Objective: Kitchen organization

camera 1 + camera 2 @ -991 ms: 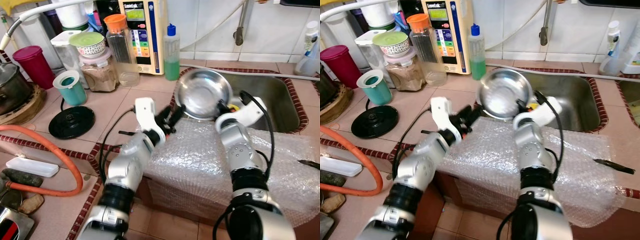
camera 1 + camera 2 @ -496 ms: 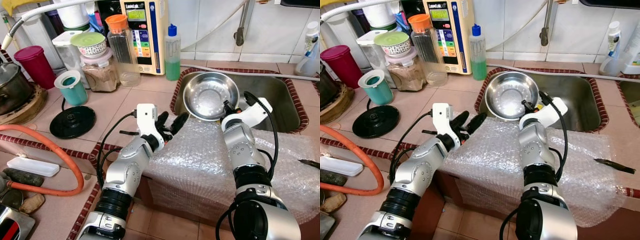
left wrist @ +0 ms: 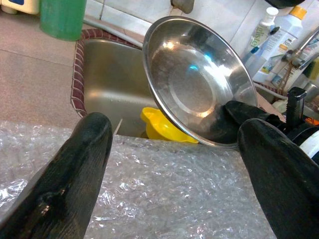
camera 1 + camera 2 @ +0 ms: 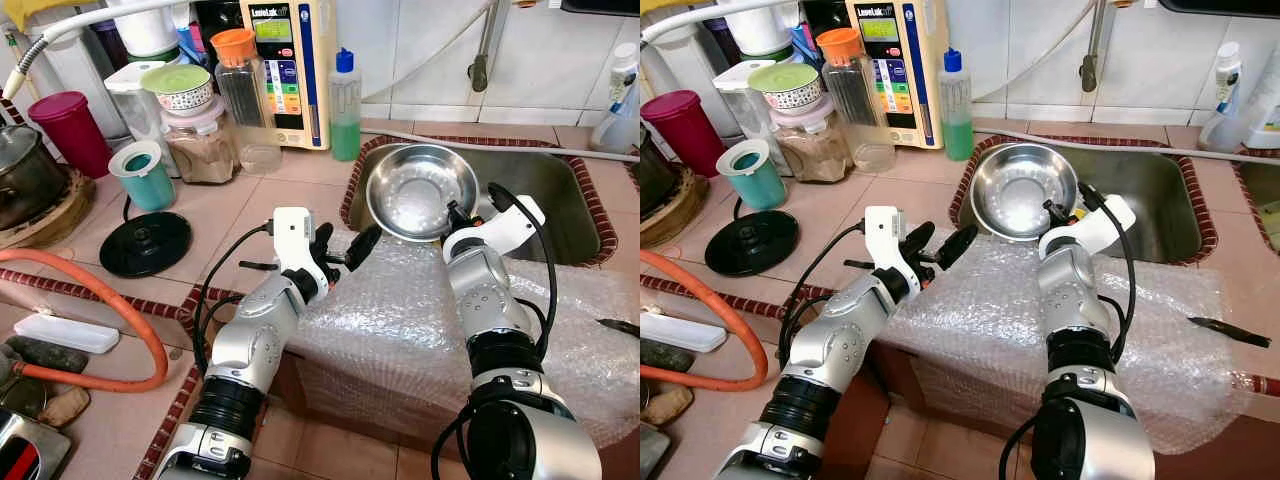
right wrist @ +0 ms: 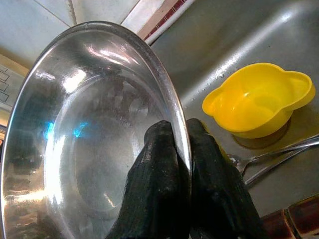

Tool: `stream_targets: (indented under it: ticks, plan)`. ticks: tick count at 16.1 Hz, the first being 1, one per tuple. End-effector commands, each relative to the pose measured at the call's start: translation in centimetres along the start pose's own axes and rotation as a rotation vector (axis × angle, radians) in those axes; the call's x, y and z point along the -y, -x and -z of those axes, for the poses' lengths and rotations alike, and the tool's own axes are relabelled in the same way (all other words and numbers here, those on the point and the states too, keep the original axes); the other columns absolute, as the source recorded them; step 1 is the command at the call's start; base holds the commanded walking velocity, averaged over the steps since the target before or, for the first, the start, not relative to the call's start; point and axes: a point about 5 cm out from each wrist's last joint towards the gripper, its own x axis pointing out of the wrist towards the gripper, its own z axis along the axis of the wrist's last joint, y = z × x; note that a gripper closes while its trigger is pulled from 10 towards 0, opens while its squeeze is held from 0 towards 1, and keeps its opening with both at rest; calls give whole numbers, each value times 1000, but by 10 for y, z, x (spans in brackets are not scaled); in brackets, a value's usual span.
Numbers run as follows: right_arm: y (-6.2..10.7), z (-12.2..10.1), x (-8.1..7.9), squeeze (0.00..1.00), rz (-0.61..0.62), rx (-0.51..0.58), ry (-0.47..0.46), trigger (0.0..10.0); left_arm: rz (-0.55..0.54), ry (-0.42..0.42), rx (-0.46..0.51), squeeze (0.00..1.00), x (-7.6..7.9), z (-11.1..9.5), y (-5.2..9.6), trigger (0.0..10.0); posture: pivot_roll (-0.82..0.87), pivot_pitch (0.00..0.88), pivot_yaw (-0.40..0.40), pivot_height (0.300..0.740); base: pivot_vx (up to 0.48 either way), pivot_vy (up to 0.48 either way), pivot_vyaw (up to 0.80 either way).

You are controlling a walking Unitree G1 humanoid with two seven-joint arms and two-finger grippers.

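- The steel bowl (image 4: 421, 189) was held by its rim in the right claw (image 5: 180, 149), whose fingers were clenched on either side of the rim, as seen in the right wrist view.
- The bowl was tilted and lifted above the near edge of the sink (image 4: 560, 200), just beyond the bubble wrap (image 4: 420, 320) that covered the table's front edge.
- The left claw (image 4: 345, 248) was released, fingers spread wide, above the bubble wrap and just beside the bowl, without touching it.
- A yellow cup (image 5: 256, 104) and some cutlery (image 5: 279, 154) were left in the sink.
- The task was judged to be at an early stage: the bowl had been lifted but not yet set down, and the jars (image 4: 200, 140) and bottles at the table's far edge appeared untouched.
- On the wall appliance (image 4: 285, 70) a display and coloured buttons were seen; its lettering could not be read.
- The green bottle (image 4: 343, 105) carried no legible label.
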Motion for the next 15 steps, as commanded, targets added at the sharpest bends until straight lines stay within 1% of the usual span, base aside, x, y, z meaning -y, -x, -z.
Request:
stream_targets:
  ticks: [1,2,3,4,8,10,11,12,13,14,15]
  plan:
    - [-1,-3,-3,0,7,9,-8,0,-9,-19,-2,1000,-2,-2,1,10000,1,0,128,740,0,0,0]
    - [-9,-17,24,0,117,72,127,0,-40,-99,-47,165,-9,7,15,10000,38,0,116,740,0,0,0]
    - [-11,-33,50,0,204,123,278,0,-60,-184,-79,0,-15,15,25,10000,38,0,116,740,0,0,0]
    - [-11,-36,52,0,207,132,307,0,-63,-197,-74,0,-16,15,26,10000,38,0,116,740,0,0,0]
    - [-12,-37,48,0,189,135,309,0,-77,-188,-50,0,-16,10,23,10000,35,0,114,740,0,0,0]
    - [-12,-37,49,0,193,140,320,0,-88,-196,-43,0,-17,8,24,10000,34,0,115,740,0,0,0]
    - [-13,-37,51,0,203,149,341,0,-95,-202,-33,0,-17,7,26,10000,34,0,116,740,0,0,0]
    - [-13,-38,52,0,211,153,336,0,-98,-206,-18,0,-18,4,26,10000,33,0,117,740,0,0,0]
    - [-13,-39,52,0,213,155,331,235,-94,-198,3,0,-17,1,26,10000,33,0,119,740,0,0,0]
    - [-14,-41,52,0,216,159,323,1373,-93,-197,9,0,-17,-1,25,10000,33,0,119,740,0,0,0]
    - [-14,-43,52,0,215,169,323,1804,-94,-196,11,0,-16,-2,24,10000,33,0,121,740,0,0,0]
